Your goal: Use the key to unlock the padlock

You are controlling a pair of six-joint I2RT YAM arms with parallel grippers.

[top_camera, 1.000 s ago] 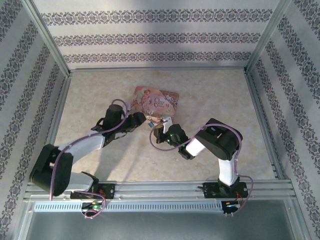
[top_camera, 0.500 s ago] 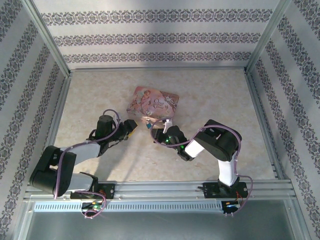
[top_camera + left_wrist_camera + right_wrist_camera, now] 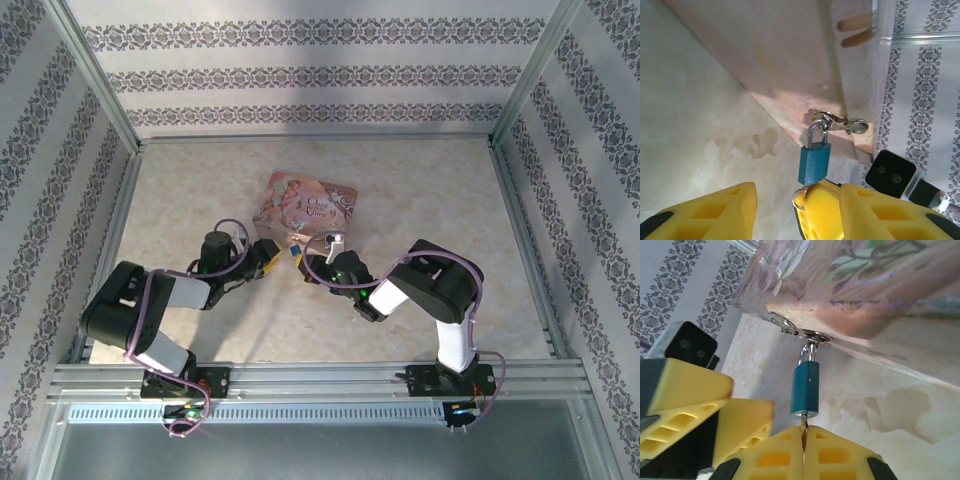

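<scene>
Padlock position: the padlock (image 3: 806, 390) hangs by its shackle from the hasp (image 3: 805, 335) on the side wall of the pink tin (image 3: 865, 285). It sits at the centre of the right wrist frame, keyhole end pointing down.
Key position: the key (image 3: 803, 426) shows as a thin metal sliver at lower centre, its tip at the keyhole. How far it is inserted cannot be told.
Right claw state: the right claw (image 3: 804, 440) has its fingers together, clamped on the key.
Left claw state: the left claw (image 3: 797, 200) has its fingers apart, both still short of the padlock's lower end, clear of the blue body.
Padlock handling: probably light and rigid, and free to swing on the hasp. The smooth painted faces are likely slippery. Grip across the two flat faces at mid-body, clear of shackle and keyhole.
Key handling: thin and stiff, with little surface to hold. It will probably slip or cock under torque, so keep it in line with the body.
</scene>
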